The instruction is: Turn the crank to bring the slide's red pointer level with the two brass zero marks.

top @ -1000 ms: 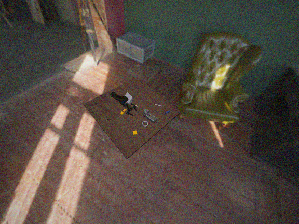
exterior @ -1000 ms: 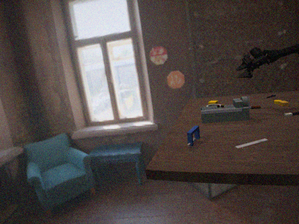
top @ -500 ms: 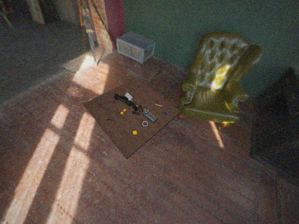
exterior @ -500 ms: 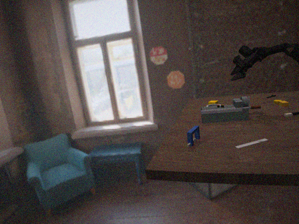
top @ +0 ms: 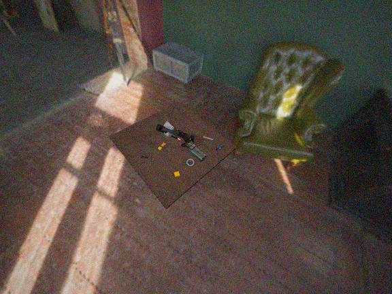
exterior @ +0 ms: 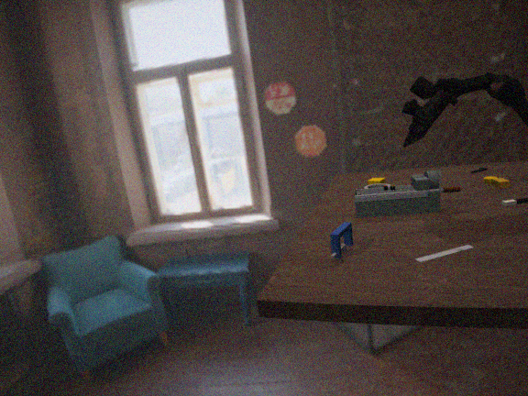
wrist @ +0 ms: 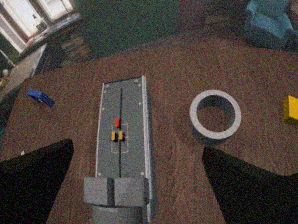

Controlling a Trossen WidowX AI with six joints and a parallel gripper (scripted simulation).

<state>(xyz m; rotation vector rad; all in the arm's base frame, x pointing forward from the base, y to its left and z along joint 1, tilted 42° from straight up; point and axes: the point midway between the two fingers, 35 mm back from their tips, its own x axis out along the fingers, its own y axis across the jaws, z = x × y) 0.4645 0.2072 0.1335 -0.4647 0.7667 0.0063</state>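
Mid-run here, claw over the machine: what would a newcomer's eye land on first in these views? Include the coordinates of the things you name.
Probably the big tufted green armchair point(top: 272, 136) beyond the table's corner in the top view, and the bright window point(exterior: 179, 105) on the exterior view's left. Up close, the small red pointer point(wrist: 117, 122) stands out on the grey machine point(top: 197, 152) point(exterior: 398, 206) point(wrist: 134, 107), just off the two brass marks point(wrist: 117, 135).

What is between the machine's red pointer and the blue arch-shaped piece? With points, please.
In the wrist view, only the machine's grey top plate and edge, then brown tabletop point(wrist: 75, 107), lie between the red pointer point(wrist: 117, 122) and the blue arch-shaped piece point(wrist: 40, 97); no separate object shows there.
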